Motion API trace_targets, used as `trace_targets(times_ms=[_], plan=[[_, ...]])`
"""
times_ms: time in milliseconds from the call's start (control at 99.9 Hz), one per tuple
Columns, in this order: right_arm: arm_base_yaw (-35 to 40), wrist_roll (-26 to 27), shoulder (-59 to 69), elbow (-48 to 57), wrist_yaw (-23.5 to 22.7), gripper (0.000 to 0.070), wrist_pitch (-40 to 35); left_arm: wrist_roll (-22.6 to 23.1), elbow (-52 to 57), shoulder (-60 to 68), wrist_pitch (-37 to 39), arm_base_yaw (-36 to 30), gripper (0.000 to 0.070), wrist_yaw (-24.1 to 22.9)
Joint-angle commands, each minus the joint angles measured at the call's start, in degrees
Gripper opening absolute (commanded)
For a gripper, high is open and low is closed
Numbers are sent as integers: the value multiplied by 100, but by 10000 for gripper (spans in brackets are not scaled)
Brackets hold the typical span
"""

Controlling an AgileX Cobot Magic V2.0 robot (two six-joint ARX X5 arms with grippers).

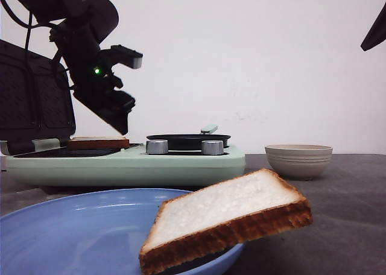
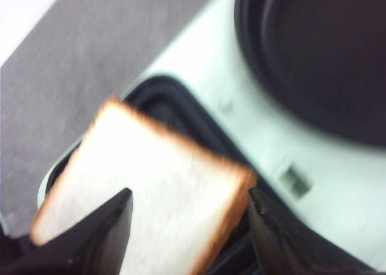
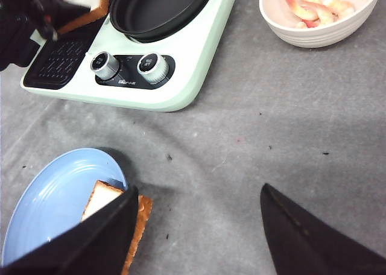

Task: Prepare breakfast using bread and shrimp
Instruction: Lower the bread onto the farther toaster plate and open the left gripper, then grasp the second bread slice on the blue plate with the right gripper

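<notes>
Grey desk [image 3: 289,136] carries a mint-green breakfast cooker [image 1: 126,163], lid raised. Blue plate [image 1: 72,227] holds one bread slice [image 1: 226,218], overhanging the rim. Second bread slice [image 2: 151,190] lies on the cooker's grill plate. Left gripper [image 1: 123,85] hangs above it, jaws spread, holding nothing. Right gripper [image 3: 196,227], jaws spread, hovers over the desk. Shrimp [image 3: 313,8] sit inside the beige bowl [image 1: 298,160].
</notes>
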Motion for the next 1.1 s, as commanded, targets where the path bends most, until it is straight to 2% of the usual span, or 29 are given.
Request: trace_targets(times_ms=[0,160,350,520,750,1091], plan=[[24,-68,33,85,-26,397,33,-258,221,61,-11,-28,326,92],[24,-66,33,85,-24,397,33,-621,428,39,-131,0,326,256],[24,-66,33,85,-26,397,33,-1209,678,-116,-356,76,324,708],[24,-66,33,85,-26,397,33,-1687,704,-562,-448,184,311,739],[24,-66,33,85,-26,397,28,-2361,704,-1567,-979,450,311,817],[24,-66,33,85,-26,397,15,-2798,654,-2688,-1663,966,312,994]])
